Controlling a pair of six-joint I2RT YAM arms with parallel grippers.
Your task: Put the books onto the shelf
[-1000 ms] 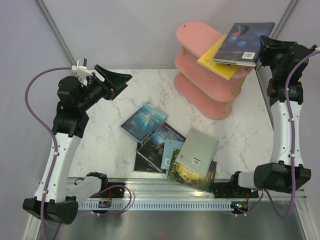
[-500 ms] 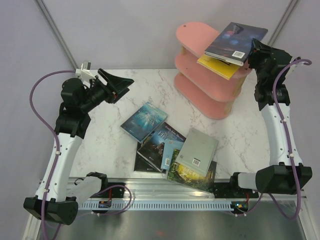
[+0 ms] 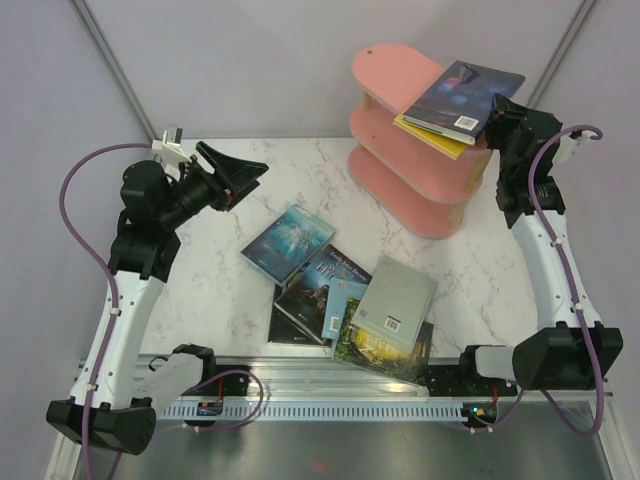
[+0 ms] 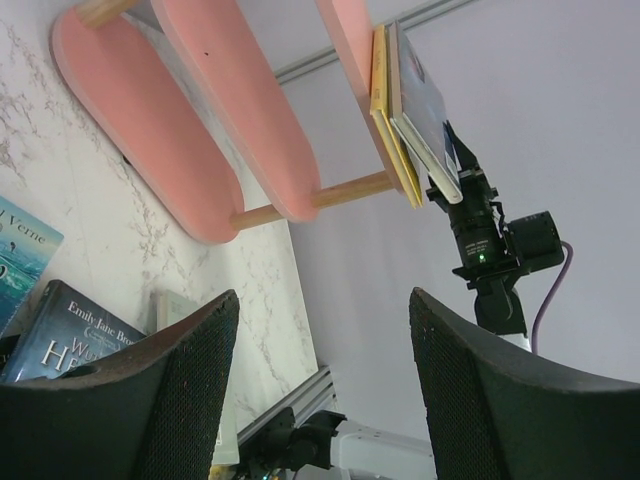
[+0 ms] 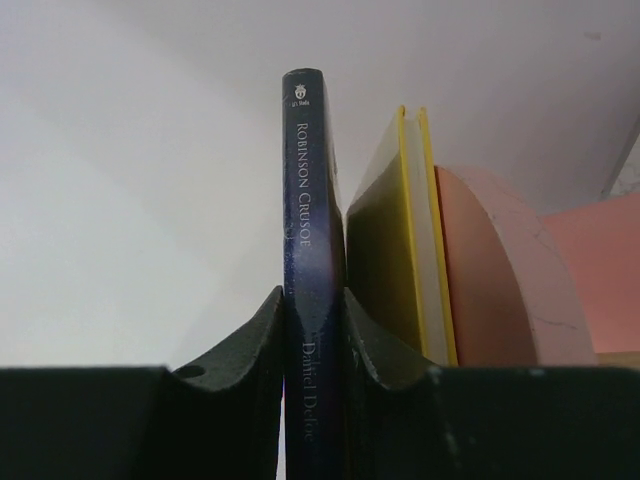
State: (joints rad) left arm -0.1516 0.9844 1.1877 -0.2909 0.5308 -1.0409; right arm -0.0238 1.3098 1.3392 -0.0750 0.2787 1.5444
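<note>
Pink shelf: yellow book lies on its top board; right hand pinches a dark blue book over it, not yet released. Other books lie heaped on the near tabletop; left hand spread, empty.

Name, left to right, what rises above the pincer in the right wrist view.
Robinson Crusoe book, clamped in the right pincer → yellow book → pink shelf board
</note>
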